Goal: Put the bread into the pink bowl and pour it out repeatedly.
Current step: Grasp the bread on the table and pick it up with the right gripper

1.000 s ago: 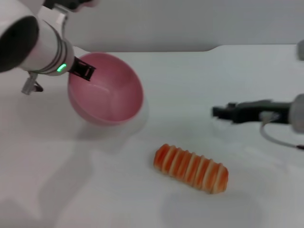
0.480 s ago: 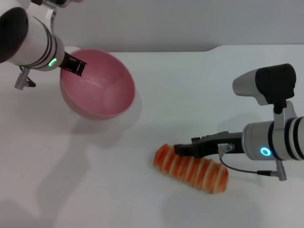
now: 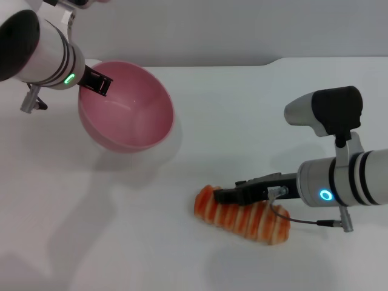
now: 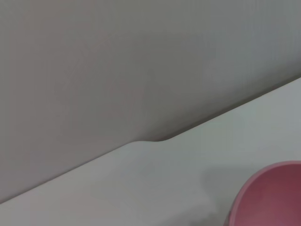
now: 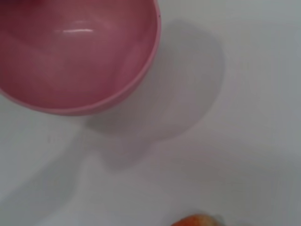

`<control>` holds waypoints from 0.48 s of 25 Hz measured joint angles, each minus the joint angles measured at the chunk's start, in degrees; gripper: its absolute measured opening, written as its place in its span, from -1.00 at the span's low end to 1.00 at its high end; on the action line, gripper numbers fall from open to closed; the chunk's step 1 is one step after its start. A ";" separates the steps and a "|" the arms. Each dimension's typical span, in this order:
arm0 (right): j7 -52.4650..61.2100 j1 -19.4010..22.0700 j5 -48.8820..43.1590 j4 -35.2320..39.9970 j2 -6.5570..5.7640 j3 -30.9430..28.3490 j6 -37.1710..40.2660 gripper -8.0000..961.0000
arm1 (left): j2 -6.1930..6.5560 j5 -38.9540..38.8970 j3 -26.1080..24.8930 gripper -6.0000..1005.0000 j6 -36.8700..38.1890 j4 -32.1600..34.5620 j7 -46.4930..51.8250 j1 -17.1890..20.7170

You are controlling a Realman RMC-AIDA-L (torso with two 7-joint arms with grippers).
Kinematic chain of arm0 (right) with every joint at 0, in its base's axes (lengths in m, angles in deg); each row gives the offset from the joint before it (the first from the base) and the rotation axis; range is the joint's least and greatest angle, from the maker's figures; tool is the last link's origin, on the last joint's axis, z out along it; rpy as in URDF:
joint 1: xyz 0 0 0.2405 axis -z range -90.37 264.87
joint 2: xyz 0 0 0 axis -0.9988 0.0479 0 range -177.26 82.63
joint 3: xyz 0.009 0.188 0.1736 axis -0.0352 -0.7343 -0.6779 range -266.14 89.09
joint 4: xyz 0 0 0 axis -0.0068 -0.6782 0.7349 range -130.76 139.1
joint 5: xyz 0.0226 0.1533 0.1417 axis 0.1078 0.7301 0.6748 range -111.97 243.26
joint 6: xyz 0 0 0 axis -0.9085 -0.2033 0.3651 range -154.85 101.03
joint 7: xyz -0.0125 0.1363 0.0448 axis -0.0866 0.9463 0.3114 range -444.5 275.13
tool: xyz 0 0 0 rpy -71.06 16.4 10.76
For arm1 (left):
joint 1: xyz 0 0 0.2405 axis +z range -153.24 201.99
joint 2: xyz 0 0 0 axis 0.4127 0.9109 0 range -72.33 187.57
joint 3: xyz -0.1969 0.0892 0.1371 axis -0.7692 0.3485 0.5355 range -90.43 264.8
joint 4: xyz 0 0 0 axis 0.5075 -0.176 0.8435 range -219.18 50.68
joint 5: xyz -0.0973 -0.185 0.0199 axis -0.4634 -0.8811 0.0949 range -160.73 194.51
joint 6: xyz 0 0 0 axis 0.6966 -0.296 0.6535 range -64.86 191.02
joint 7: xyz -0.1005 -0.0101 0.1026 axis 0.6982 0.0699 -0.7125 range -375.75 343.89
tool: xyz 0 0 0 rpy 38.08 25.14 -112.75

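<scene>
The right gripper [image 3: 225, 195] lies low over the bread [image 3: 242, 217], its dark fingers reaching along the top of the loaf toward the end nearer the bowl; whether the fingers are spread or closed, and whether they grip the loaf at all, cannot be told from the head view, since they overlap it from above; the right wrist view shows none of its own fingers, but the pink bowl and an orange tip of the bread [image 5: 195, 220] at the edge of the picture. The bread rests on the white table [image 3: 254, 115], slanted, striped side up, in front of the robot and toward its right; it is well apart from the pink bowl [image 3: 126, 113]. The left gripper [image 3: 96, 82] holds the bowl by its rim at the robot's left, one dark finger showing inside the rim, so it is closed on the bowl's wall; the bowl is held with its open mouth facing up, and nothing lies inside it. In the left wrist view only a pink curve of the bowl [image 4: 268, 197] shows, with the table's far edge and a grey wall [image 4: 117, 61] behind it.
</scene>
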 joint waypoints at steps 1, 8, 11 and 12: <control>0.00 -0.18 0.08 -0.29 0.00 0.18 0.14 0.25 | 0.00 0.02 0.02 -0.82 -0.04 0.06 -0.16 -0.03; 0.49 -3.30 0.28 -5.69 -0.04 1.00 0.65 0.25 | 0.00 0.14 0.01 -0.82 -0.09 0.32 -0.44 -0.06; 0.05 -3.62 0.17 -6.46 -0.08 1.71 1.31 0.25 | 0.00 0.24 -0.03 -0.82 -0.17 0.38 -0.53 -0.06; -0.17 -3.61 0.08 -6.52 -0.09 1.92 1.54 0.25 | 0.00 0.25 -0.06 -0.82 -0.20 0.40 -0.63 -0.02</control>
